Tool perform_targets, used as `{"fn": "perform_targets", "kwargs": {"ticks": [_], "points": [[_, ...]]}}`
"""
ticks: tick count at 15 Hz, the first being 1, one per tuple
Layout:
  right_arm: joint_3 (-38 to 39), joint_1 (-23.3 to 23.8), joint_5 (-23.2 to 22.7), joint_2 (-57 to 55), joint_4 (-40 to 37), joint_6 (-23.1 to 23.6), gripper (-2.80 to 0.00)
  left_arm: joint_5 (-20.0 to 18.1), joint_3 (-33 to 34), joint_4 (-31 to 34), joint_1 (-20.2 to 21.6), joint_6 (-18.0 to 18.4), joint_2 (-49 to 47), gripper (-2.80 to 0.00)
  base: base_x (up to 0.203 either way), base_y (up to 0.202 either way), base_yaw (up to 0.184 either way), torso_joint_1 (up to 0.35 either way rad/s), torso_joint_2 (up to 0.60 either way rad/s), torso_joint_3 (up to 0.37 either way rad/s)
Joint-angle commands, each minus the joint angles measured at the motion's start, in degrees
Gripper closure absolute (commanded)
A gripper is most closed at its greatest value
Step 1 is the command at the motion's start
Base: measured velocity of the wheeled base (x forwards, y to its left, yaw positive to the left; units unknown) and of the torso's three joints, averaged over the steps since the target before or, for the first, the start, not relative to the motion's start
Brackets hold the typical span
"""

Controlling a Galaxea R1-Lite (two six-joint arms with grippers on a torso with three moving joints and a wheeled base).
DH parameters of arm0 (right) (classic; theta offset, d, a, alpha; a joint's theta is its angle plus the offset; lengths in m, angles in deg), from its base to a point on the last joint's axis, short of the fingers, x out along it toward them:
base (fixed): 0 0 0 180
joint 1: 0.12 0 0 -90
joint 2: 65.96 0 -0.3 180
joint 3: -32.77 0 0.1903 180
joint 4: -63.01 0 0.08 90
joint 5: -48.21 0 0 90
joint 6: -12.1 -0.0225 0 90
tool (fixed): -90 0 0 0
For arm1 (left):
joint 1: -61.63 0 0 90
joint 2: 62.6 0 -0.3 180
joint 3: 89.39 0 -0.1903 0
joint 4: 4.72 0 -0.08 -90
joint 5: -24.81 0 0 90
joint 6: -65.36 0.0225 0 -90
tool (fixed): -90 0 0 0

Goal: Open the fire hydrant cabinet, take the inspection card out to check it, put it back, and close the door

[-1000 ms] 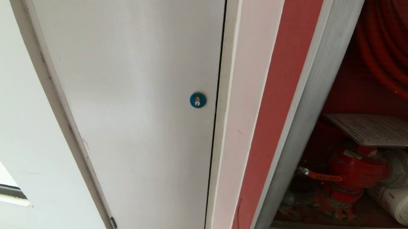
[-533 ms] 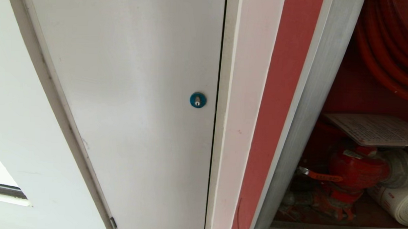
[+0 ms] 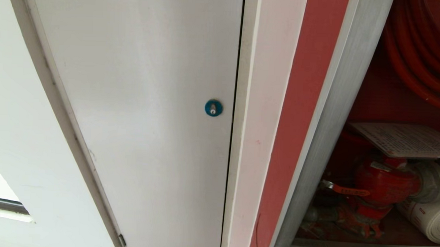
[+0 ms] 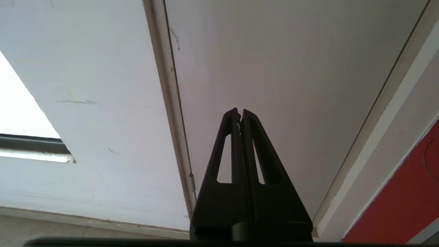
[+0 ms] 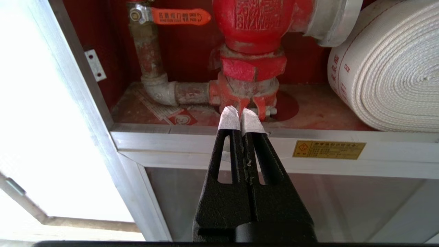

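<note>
I am seeing the right claw (image 5: pixel 241 115) pressed together, empty, pointing at the base of the red valve (image 5: pixel 253 24) inside the open cabinet (image 3: pixel 325 141). The left claw (image 4: pixel 239 115) is also sitting together, empty, facing the white door (image 3: pixel 140 98) with its blue lock (image 3: pixel 213 108). The card (image 3: pixel 406 139) is lying flat above the valve, beside the white hose (image 5: pixel 391 68).

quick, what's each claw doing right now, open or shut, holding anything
Left claw: shut, holding nothing, in front of the white door.
Right claw: shut, holding nothing, in front of the red valve.
</note>
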State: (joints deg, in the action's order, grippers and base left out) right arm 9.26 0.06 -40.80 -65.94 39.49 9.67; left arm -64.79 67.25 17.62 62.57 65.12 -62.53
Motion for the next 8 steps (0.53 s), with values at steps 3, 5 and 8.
{"fn": "perform_targets", "kwargs": {"ticks": [3, 5, 8], "points": [[0.1, 0.0, 0.0, 0.1, 0.1, -0.4, 0.0, 0.0, 0.4, 0.0, 0.0, 0.0, -0.1, 0.0, 0.0, 0.0, 0.0, 0.0, 0.0, 0.0], [0.1, 0.0, 0.0, 0.1, 0.1, -0.4, 0.0, 0.0, 0.4, 0.0, 0.0, 0.0, -0.1, 0.0, 0.0, 0.0, 0.0, 0.0, 0.0, 0.0], [0.1, 0.0, 0.0, 0.1, 0.1, -0.4, 0.0, 0.0, 0.4, 0.0, 0.0, 0.0, -0.1, 0.0, 0.0, 0.0, 0.0, 0.0, 0.0, 0.0]]}}
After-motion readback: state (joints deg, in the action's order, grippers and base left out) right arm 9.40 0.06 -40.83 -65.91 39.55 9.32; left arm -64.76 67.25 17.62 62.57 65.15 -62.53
